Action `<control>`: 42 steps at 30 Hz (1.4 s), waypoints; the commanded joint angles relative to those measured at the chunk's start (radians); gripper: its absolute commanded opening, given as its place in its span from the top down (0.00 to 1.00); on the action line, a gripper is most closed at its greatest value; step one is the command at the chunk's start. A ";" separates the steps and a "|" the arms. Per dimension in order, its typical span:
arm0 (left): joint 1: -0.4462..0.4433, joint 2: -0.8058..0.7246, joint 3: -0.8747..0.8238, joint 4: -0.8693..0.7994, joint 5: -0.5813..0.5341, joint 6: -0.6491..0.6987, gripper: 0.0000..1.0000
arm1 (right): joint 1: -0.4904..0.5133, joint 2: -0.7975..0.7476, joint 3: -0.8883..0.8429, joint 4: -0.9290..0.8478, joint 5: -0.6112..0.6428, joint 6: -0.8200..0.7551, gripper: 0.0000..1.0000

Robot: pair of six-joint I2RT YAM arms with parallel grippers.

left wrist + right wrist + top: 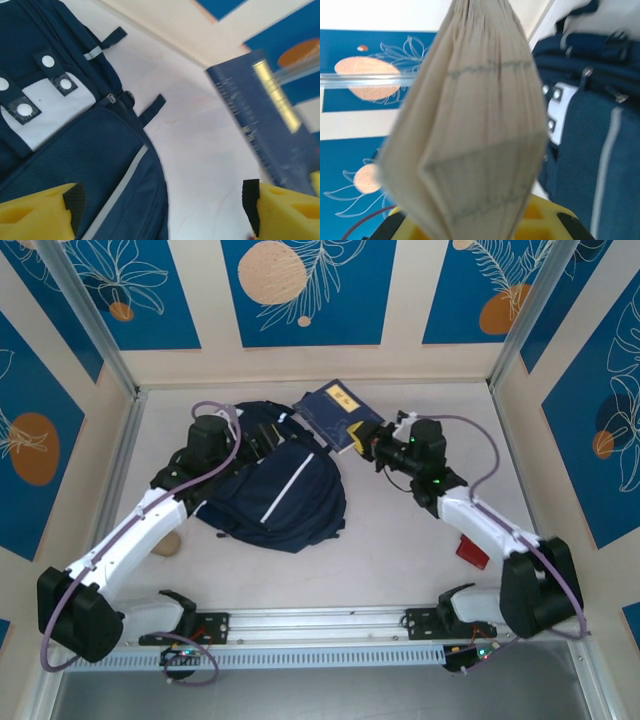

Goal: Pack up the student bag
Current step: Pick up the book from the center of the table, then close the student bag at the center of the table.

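Two roles at the flat-lying student bag (275, 495): the left gripper (162, 212) hangs spread above its top end, seemingly to open it, and the right gripper (358, 437) beside it pinches a blue book (330, 410) for packing.

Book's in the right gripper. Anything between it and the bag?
Nothing on the table. The right gripper holds the book beside the bag's top end, with bare table between them. The open left gripper hangs near that gap. Can't tell if the bag is unzipped.
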 commanded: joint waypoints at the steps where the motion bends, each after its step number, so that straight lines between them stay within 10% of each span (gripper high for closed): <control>1: -0.017 0.052 0.086 -0.179 0.077 0.232 0.13 | -0.042 -0.111 0.034 -0.289 0.096 -0.217 0.96; 18: -0.340 0.581 0.493 -0.645 -0.305 0.537 0.19 | -0.227 -0.293 0.070 -0.672 0.157 -0.413 0.96; 42: -0.424 0.826 0.686 -0.814 -0.527 0.574 0.71 | -0.273 -0.298 0.045 -0.680 0.120 -0.401 0.96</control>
